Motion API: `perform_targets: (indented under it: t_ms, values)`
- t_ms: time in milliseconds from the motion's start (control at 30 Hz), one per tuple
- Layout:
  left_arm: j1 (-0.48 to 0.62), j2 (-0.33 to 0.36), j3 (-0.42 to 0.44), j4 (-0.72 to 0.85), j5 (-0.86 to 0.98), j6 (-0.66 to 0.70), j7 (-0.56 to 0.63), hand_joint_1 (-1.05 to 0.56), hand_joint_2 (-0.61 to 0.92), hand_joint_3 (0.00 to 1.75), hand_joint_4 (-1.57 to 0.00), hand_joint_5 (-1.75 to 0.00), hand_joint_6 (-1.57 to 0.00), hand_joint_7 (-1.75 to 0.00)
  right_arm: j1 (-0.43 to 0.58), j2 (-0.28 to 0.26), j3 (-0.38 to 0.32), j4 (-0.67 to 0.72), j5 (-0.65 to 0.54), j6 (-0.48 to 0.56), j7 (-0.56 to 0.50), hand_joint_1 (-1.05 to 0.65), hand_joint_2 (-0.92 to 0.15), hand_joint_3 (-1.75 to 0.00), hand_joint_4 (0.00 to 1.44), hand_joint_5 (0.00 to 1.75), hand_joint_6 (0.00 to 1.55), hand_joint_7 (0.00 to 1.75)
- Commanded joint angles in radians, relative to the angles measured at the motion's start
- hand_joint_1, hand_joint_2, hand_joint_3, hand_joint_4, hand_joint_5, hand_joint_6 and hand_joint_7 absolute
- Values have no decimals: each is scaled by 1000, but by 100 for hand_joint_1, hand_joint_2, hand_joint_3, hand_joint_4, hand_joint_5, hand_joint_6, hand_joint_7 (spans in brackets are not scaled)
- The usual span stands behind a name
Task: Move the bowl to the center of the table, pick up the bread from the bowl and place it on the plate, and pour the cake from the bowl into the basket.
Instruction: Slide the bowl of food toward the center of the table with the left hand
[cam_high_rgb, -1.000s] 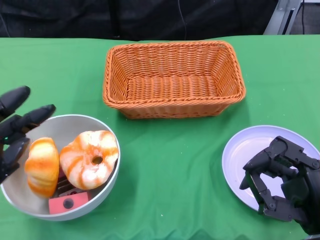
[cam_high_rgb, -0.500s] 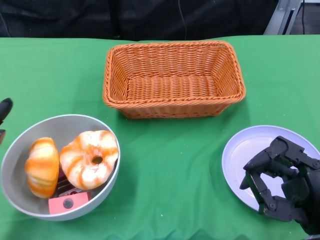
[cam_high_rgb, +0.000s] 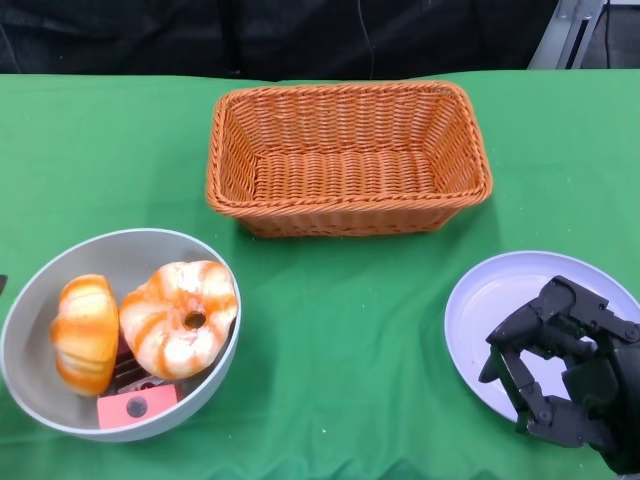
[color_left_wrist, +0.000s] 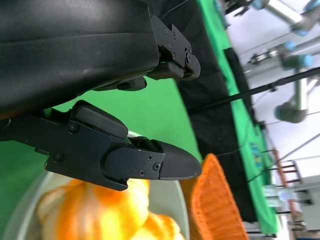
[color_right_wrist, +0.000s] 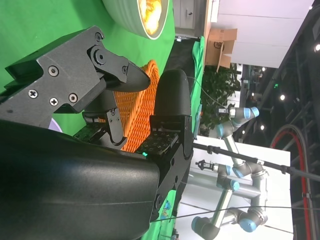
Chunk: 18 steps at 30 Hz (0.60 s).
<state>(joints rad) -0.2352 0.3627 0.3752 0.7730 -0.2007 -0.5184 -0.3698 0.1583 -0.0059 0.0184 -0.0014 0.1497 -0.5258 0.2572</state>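
A grey bowl (cam_high_rgb: 130, 255) sits at the table's front left. It holds a striped orange bread roll (cam_high_rgb: 84, 332), a round glazed bread (cam_high_rgb: 178, 318) and a pink and brown cake piece (cam_high_rgb: 136, 404) beneath them. The woven orange basket (cam_high_rgb: 345, 92) stands empty at the back centre. At the front right lies a pale lilac plate (cam_high_rgb: 500, 290). My right hand (cam_high_rgb: 565, 375) hovers over its near side with fingers loosely bent and apart, holding nothing. The left wrist view shows my left hand (color_left_wrist: 115, 155) with fingers spread and empty, just outside the bowl above the bread (color_left_wrist: 110, 215).
Green cloth (cam_high_rgb: 340, 320) covers the table between bowl, basket and plate. A black backdrop runs behind the table's far edge. The wrist views show other robot arms (color_right_wrist: 235, 125) standing beyond the table.
My left hand has drawn back to the left from the bowl's rim and has left the head view. Bowl, basket, plate and right hand have stayed put.
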Motion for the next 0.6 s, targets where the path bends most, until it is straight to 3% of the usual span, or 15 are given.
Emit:
perform_targets:
  t_ms: [33, 433, 600]
  values:
    - [-22, 23, -11, 45, -2, 28, -10, -74, 92, 38, -16, 0, -17, 0, 1, -5, -4, -5, 2, -11, -4, -10, -56, -96, 76, 147, 69, 119]
    - [-37, 30, -72, 82, 57, 98, 41, -75, 92, 44, -11, 0, -10, 0, 3, -6, -4, -5, 11, -12, 3, -10, -55, -96, 76, 147, 70, 119]
    - [-45, -4, -60, 77, 18, 161, 38, -77, 92, 40, -16, -2, -13, -1, 3, -3, -4, -5, 7, -9, -1, -10, -56, -94, 76, 147, 70, 119]
